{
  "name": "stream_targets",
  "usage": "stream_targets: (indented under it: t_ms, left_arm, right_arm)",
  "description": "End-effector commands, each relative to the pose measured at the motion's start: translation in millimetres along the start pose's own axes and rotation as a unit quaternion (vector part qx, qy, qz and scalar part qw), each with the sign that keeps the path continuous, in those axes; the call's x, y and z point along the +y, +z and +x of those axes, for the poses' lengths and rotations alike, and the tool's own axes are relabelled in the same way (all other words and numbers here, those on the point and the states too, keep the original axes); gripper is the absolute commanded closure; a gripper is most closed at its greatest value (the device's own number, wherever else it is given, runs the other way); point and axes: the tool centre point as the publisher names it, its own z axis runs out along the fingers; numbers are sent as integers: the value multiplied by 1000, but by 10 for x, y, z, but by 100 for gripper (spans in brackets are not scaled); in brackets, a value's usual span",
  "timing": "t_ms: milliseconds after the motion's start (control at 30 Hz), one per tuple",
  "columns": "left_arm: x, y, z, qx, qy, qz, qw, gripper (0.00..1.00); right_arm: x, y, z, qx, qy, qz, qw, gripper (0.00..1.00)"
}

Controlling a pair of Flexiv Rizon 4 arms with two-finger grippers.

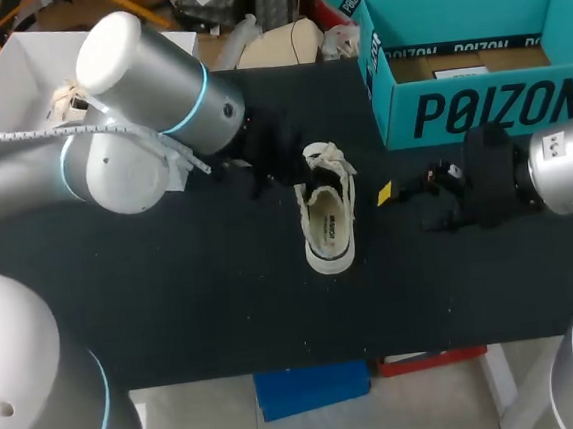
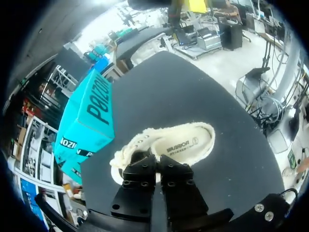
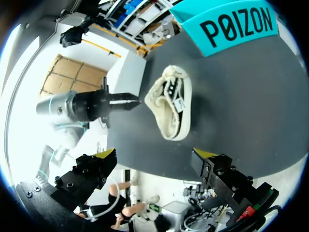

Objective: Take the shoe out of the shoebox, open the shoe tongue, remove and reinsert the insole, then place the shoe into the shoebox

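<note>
— Where's the shoe [image 1: 327,216] got to?

— Out of the box. It sits on its sole in the middle of the black table [image 1: 172,285], lace end toward the far edge. The teal shoebox [image 1: 488,106] stands open at the far right, apart from it. The insole [image 2: 188,144] looks to be lying flat inside the shoe.

— So which step is this?

— Opening the tongue, I'd say. The left gripper [image 2: 157,169] is in the air beside the shoe, clear of it, with its fingers pressed together. No tongue or lace is nipped between them.

— And the other arm?

— The right gripper [image 3: 154,154] hangs off the shoe's right side, near but not touching. Its fingers are spread wide with nothing in them.

— What does the next move call for?

— The tongue wants folding toward the toe so the mouth gapes. A shoe that light may skid, so I'd guess the right gripper should steady the heel, then go for the insole's rear edge.
</note>
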Motion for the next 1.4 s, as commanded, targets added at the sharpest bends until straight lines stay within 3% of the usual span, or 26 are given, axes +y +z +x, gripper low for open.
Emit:
stream_targets:
  t_ms: [33, 100, 133, 167, 233, 267, 467, 667, 1000, 1367, 1400]
  left_arm:
    - [56, -756, 245, 23, -127, 12, 992, 93]
    - [114, -877, 346, 21, -163, 17, 986, 83]
    - [149, -928, 410, 26, -178, 18, 983, 72]
    - [182, -973, 483, 30, -187, 17, 982, 59]
    - [263, -1063, 598, 32, -205, 24, 978, 7]
    - [306, -1109, 649, 31, -212, 29, 976, 0]
    - [527, -1317, 916, 32, -225, 66, 972, 0]
    - [615, -1441, 1016, 35, -209, 88, 973, 0]
    - [864, -1627, 1018, 10, -200, 89, 976, 0]
    - [864, -1627, 1018, 10, -200, 89, 976, 0]
    - [864, -1627, 1018, 10, -200, 89, 976, 0]
  right_arm:
    - [3, -15, 2, 0, 0, 1, 1000, 0]
    - [3, -15, 2, 0, 0, 1, 1000, 0]
    - [3, -15, 2, 0, 0, 1, 1000, 0]
    - [3, -15, 2, 0, 0, 1, 1000, 0]
    - [3, -15, 2, 0, 0, 1, 1000, 0]
    - [3, -15, 2, 0, 0, 1, 1000, 0]
    - [3, -15, 2, 0, 0, 1, 1000, 0]
    - [3, -15, 2, 0, 0, 1, 1000, 0]
    - [3, -15, 2, 0, 0, 1, 1000, 0]
    - [3, -15, 2, 0, 0, 1, 1000, 0]
    - [77, -22, 21, -16, -14, 14, 1000, 0]
